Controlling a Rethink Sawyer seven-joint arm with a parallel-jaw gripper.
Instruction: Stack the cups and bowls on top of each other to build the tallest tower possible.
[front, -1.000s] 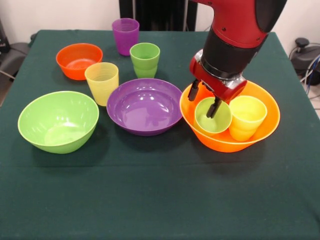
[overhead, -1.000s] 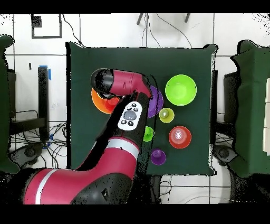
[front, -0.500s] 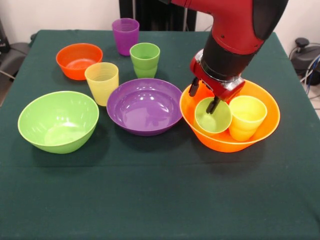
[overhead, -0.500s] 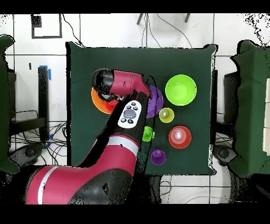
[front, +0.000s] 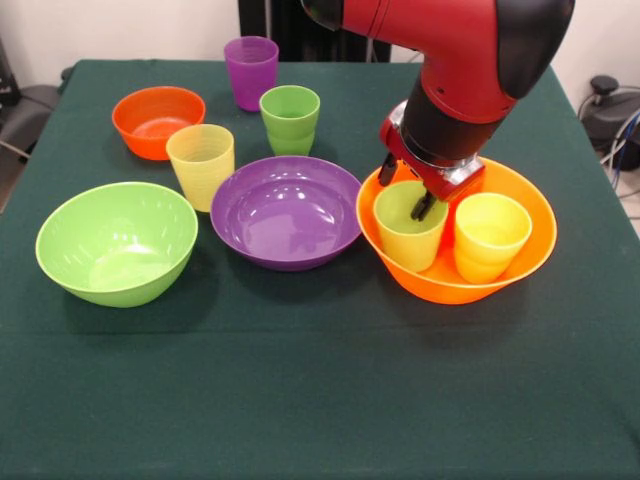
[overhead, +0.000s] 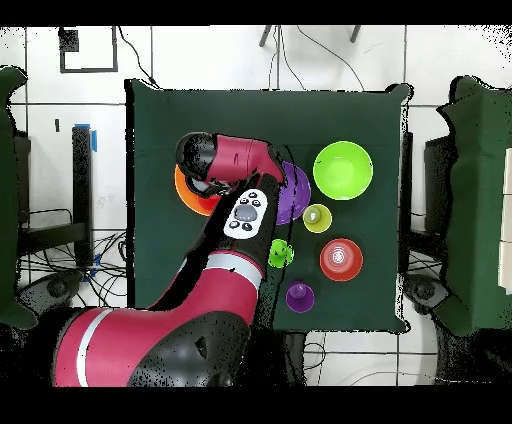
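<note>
green-clothed table (front: 300, 400), arm bent down, open gripper (front: 406, 187) straddling lime green cup (front: 408, 228) rim

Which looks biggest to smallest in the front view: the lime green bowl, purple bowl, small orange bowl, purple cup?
1. Lime green bowl and purple bowl: alike, not ranked.
2. Small orange bowl, though it sits farther back.
3. Purple cup.

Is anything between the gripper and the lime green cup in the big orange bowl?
Nothing visible. The gripper is already at the lime green cup, one finger inside its rim and one outside. The yellow cup stands beside it in the yellow-orange bowl, not between.
</note>
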